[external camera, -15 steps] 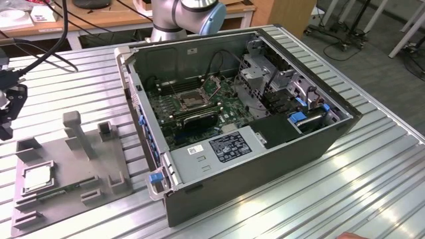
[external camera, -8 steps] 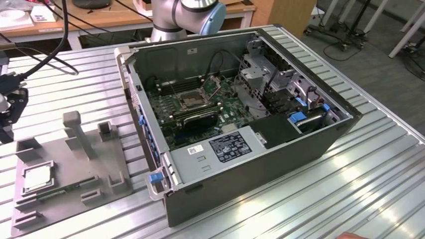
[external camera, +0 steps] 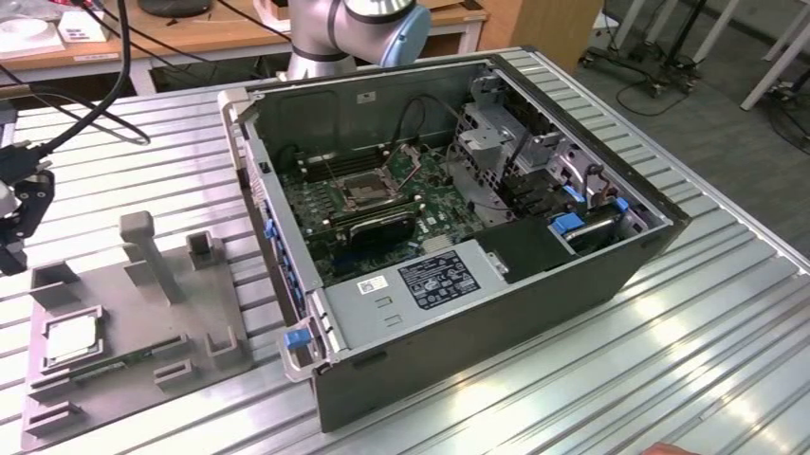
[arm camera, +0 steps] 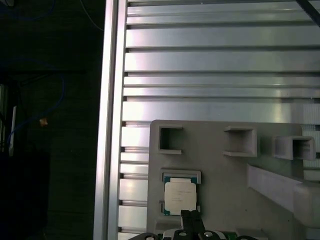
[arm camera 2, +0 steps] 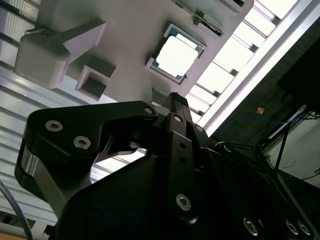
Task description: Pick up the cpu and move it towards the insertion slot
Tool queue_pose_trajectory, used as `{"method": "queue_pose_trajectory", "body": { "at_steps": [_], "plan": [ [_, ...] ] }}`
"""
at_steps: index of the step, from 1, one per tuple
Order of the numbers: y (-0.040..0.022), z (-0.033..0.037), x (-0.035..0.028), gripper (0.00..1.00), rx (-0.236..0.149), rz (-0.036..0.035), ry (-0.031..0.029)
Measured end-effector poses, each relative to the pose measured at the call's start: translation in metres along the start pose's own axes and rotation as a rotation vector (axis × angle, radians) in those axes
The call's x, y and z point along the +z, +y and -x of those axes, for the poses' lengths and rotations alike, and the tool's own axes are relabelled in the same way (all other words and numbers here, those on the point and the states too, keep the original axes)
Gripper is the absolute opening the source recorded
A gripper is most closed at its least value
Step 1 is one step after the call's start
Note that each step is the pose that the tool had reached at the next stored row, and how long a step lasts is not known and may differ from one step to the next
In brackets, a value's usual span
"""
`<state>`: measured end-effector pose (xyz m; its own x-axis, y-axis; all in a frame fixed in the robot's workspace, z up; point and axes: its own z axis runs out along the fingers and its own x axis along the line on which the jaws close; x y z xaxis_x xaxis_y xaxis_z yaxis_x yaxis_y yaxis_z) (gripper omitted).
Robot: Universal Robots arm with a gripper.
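The cpu [external camera: 70, 336], a flat silver square with a thin green rim, lies in a recess of the grey fixture plate [external camera: 133, 327] at the exterior view's left; it also appears in both wrist views [arm camera 2: 177, 51] [arm camera: 180, 196]. My black gripper [external camera: 15, 248] hangs at the exterior view's far left, above the plate and clear of the cpu. Its fingertips [arm camera: 191, 220] sit together just short of the chip, shut on nothing. The insertion slot [external camera: 367, 190], a silver-framed square socket, lies on the green board inside the open computer case.
The open computer case [external camera: 506, 313] stands at the middle of the ribbed metal table [external camera: 708, 360]. Grey posts and brackets [external camera: 146, 256] rise from the fixture plate near the cpu. Cables [external camera: 76, 118] trail over the table toward the gripper. The table edge [arm camera: 112, 125] runs close beside the plate.
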<state>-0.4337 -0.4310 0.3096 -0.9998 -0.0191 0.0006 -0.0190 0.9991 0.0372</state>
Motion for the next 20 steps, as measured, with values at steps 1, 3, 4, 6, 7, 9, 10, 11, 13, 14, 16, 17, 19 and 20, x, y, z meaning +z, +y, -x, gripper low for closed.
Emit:
{"method": "queue_pose_trajectory", "body": {
  "at_steps": [1,3,4,6,7,9,10,11,13,14,16,17,19,20],
  "plan": [
    [0.0000,0.0000,0.0001,0.11,0.000,0.0000,-0.0001],
    [-0.0001,0.0000,0.0005,0.11,0.000,0.0001,-0.0001],
    [-0.0001,0.0000,0.0012,0.11,0.000,0.0002,-0.0004],
    [-0.0002,-0.0001,0.0024,0.11,0.000,0.0000,-0.0001],
    [-0.0002,-0.0002,0.0033,0.11,0.000,0.0001,0.0000],
    [-0.0003,-0.0003,0.0050,0.11,0.000,0.0000,0.0000],
    [-0.0004,-0.0004,0.0056,0.11,0.000,0.0000,0.0000],
    [-0.0005,-0.0005,0.0064,0.11,0.000,0.0000,-0.0001],
    [-0.0006,-0.0007,0.0080,0.11,0.000,0.0001,-0.0001],
    [-0.0007,-0.0008,0.0086,0.11,0.000,0.0001,-0.0001],
    [-0.0010,-0.0013,0.0100,0.11,0.000,0.0000,0.0000],
    [-0.0010,-0.0016,0.0107,0.11,0.000,0.0000,0.0000],
    [-0.0012,-0.0019,0.0121,0.11,0.000,0.0001,-0.0001],
    [-0.0012,-0.0020,0.0130,0.11,0.000,0.0002,-0.0003]
  ]
}}
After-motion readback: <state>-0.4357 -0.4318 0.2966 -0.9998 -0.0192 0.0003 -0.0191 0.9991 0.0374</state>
